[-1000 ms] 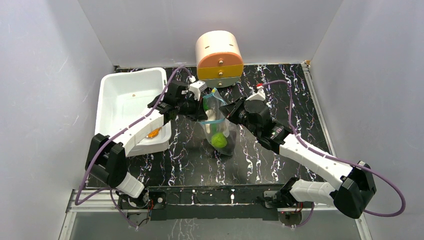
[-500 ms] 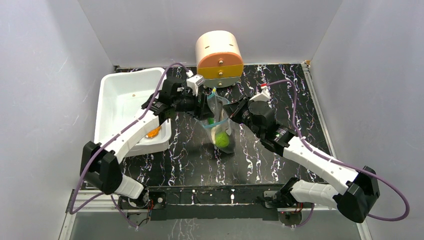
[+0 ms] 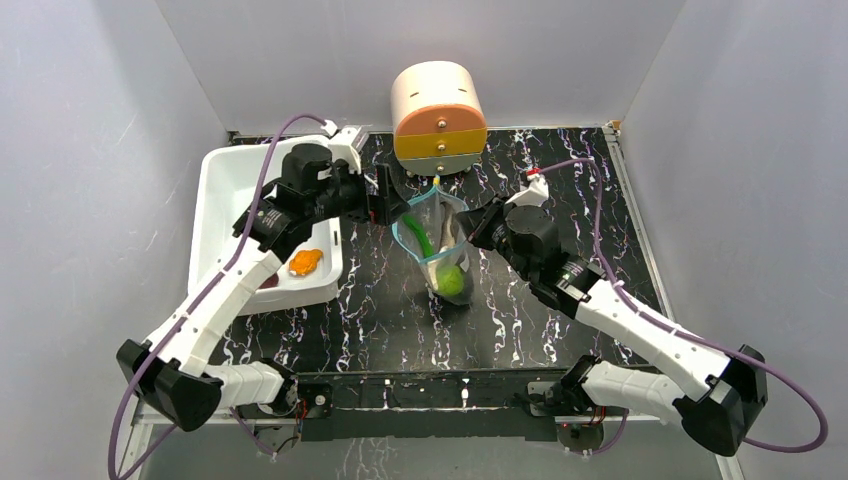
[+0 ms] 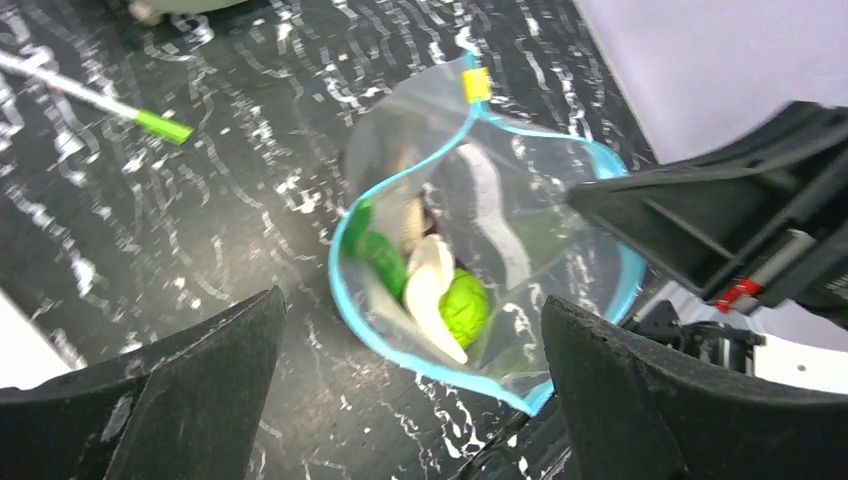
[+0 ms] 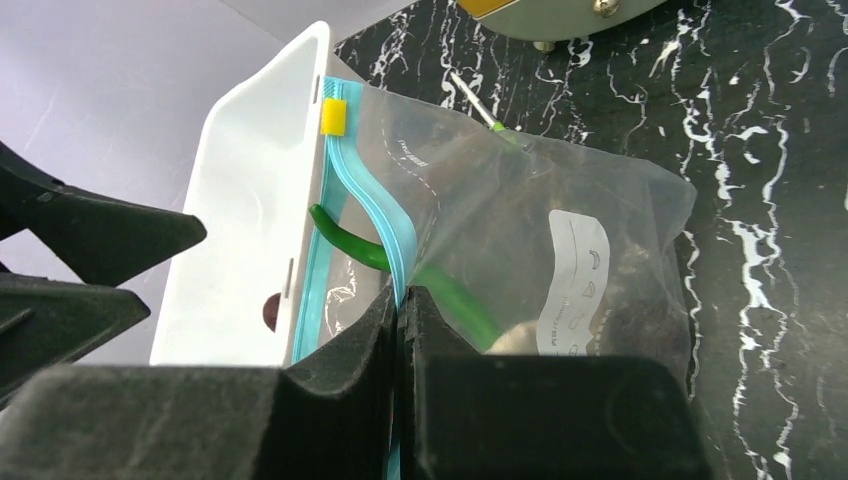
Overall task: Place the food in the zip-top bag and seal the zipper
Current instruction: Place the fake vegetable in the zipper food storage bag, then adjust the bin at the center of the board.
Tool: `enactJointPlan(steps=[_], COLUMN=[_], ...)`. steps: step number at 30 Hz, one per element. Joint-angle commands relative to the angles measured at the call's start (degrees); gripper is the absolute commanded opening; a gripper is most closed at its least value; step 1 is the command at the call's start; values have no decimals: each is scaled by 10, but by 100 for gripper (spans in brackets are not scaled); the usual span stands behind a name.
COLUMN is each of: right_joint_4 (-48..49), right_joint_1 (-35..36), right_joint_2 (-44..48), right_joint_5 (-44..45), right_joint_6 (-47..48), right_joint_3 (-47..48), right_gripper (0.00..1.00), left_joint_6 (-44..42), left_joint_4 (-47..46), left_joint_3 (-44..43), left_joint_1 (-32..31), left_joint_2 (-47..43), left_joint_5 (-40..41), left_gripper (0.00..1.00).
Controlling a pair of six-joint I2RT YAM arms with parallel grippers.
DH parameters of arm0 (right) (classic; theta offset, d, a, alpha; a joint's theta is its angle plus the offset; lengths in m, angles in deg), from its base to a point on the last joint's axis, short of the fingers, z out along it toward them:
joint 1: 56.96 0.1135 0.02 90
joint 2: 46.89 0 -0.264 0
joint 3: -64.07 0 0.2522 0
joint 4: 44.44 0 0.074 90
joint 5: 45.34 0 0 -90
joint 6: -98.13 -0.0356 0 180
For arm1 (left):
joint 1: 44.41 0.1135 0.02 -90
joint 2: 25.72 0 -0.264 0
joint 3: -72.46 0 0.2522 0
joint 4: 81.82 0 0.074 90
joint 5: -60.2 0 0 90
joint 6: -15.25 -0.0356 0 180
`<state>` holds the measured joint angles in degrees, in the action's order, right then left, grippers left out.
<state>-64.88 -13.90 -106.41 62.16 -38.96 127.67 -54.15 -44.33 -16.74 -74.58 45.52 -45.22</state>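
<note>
Left gripper [image 3: 388,200], seen from above, stands spread wide and empty just beside the crinkly clear plastic zip-top bag [image 3: 440,250], on its left. The right gripper [image 3: 478,228] is pressed together on the bag's right rim and holds it upright on the black marbled bench [image 3: 370,310]. A round lime-green toy fruit [image 3: 452,281] sits low in the bag. A small orange lump [image 3: 305,262] lies outside it, in the white rectangular plastic tub [image 3: 245,200].

From the left wrist, the thin teal-blue zipper [image 4: 334,285] gapes in a wide loop. Inside are a long curved green pepper [image 4: 378,255] and a pale piece [image 4: 430,295] I cannot identify, beside the fruit.

From the right wrist, the fingers pinch the zipper strip itself. The pepper curves up close to the mouth, and a dark purple-brown ball [image 5: 271,312] shows in the tub.

The bag hangs from one pinch only. With nothing on its left side, the mouth could sag or fold shut, and the next toy would glance off. The pepper's raised end might catch in the zipper and stop it from sealing. Two toys are not yet bagged, so sealing now would leave them out.
</note>
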Motion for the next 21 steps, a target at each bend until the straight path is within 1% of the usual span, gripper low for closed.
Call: enactJointPlan(steps=[1,2,5,8,11,14,17,21], right_joint_4=[6,6,5,-3,-6,14,38,27], right_joint_1=[0,0,0,0,0,1,0,0], right_joint_2=[38,44,57,60,63,69,81,91], right_joint_5=[27,29,27,23,24,27,7,-15], right_joint_6=[40,43,52,62,79,129,161,190], right_joint_3=[-1,-2,-6,-4,-8,-34,-57,-69], right_gripper=[0,0,0,0,0,0,0,0], left_joint_6=[22,26,38,45,58,81,117,173], left_joint_4=[80,86,103,117,124,128,144,167], left_joint_3=[-5,1,28,47,56,66,72,70], left_joint_1=[-2,-2,0,18,48,88,124,167], left_joint_2=[-29,-35,-47,-50,-40,-25,-12,6], left_joint_5=[110,126,216,265,275,267,295,359], left_gripper=[98,98,98,99,99,98,98,98])
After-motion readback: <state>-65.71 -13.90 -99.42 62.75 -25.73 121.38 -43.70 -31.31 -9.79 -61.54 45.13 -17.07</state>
